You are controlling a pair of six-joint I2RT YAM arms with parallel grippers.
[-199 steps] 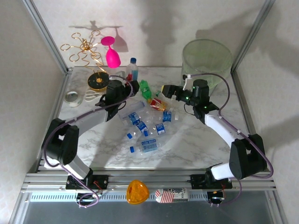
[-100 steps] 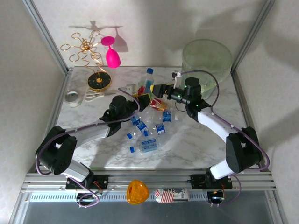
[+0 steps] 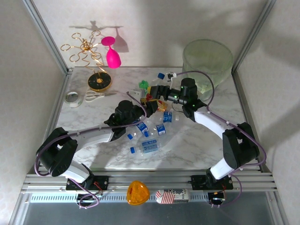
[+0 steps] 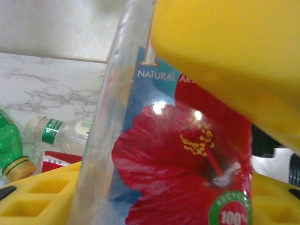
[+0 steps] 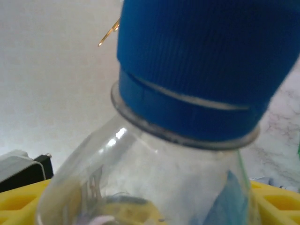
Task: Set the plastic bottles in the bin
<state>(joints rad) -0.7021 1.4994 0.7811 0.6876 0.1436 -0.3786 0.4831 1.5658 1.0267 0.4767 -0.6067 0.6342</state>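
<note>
Left hand [image 3: 141,100] clamps one hibiscus-labelled bottle [image 4: 178,154] aloft, right hand [image 3: 160,91] grip unclear; remaining bottles [image 3: 150,132] litter the surface [image 3: 192,140], bin [image 3: 208,65] awaiting.

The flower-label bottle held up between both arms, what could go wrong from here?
Handover slip: the left gripper clamps the flower-label bottle while the right gripper sits by its blue cap; releasing before that grip is firm could drop it onto the bottle pile. A neck grip may let it swing.

Red-hibiscus-labelled bottle [image 4: 178,164], blue ribbed cap [image 5: 201,61], grey-veined white table [image 3: 197,140]
</note>
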